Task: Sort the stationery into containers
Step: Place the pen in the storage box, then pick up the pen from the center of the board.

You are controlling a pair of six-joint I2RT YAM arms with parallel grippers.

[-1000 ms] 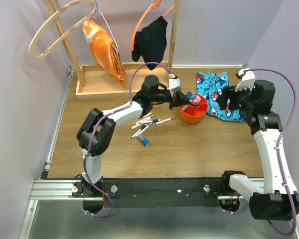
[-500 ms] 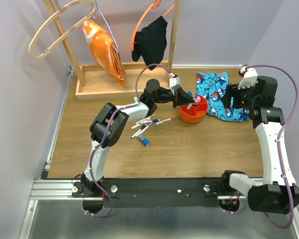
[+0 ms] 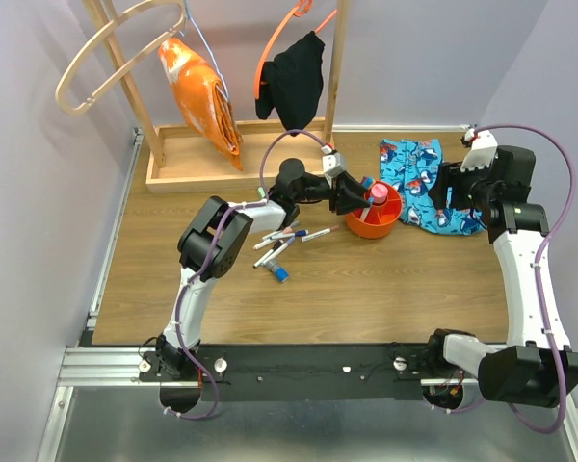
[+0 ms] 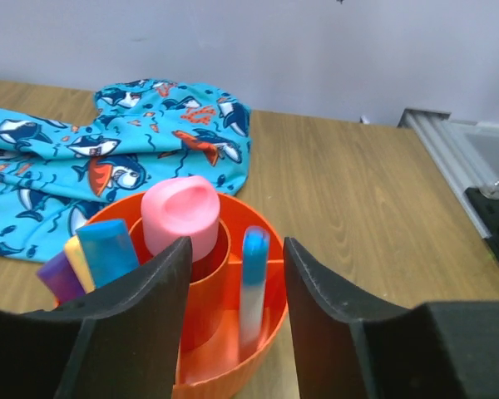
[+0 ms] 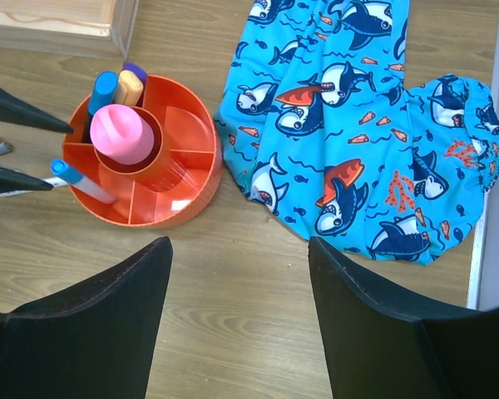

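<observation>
Tub [image 5: 162, 195], one only, round and orange, stands on the table [image 3: 366, 289], just beside the shark-print cloth [image 5: 358, 125] on one side and near the loose pens [image 3: 284, 241] on the other. It holds five pieces. One pink tube [image 5: 121, 133] stands upright in the middle cup. One blue-white pen [image 5: 81, 183] leans in an outer compartment, its long axis tilted, with the blue cap up at the rim on the side facing the left gripper [image 4: 235, 245]. Three markers [image 5: 105, 81], blue, yellow and purple, share another outer compartment, ends up and leaning outward toward the rim. The loose pens lie flat in a fan, mostly slanting across the top view; they overlap too much for a sure count, perhaps five or six. The left gripper sits low at the tub's rim, its fingers spread and gripping nothing, one on each side of the blue-white pen without touching it. The right gripper [image 5: 237, 249] hangs above the table near tub and cloth, jaws wide apart and empty.
</observation>
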